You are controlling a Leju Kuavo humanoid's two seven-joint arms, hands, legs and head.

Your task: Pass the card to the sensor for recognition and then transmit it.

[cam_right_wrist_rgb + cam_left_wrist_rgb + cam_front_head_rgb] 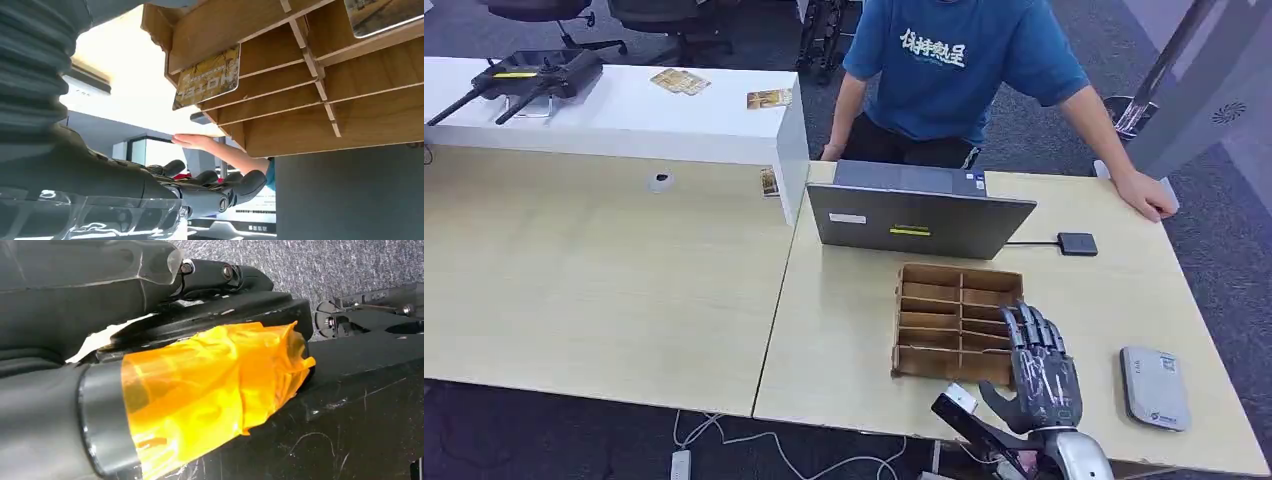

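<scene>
The robot's right hand point(1044, 375) is hovering over the near right corner of the brown wooden slotted card organizer point(957, 322) on the pale wood tabletop point(844, 330), its dark fingers point(1032, 330) lying straight and slightly apart, gripping nothing. A yellow patterned card point(207, 77) is standing in one of the organizer's slots, seen in the right wrist view, and the flat grey card sensor point(1155, 387) is lying near the tabletop's right edge, just beside the hand. A person in a blue t-shirt point(959, 62) is leaning on the far side behind a grey laptop point(917, 212); I cannot tell how the left hand's fingers are set.
</scene>
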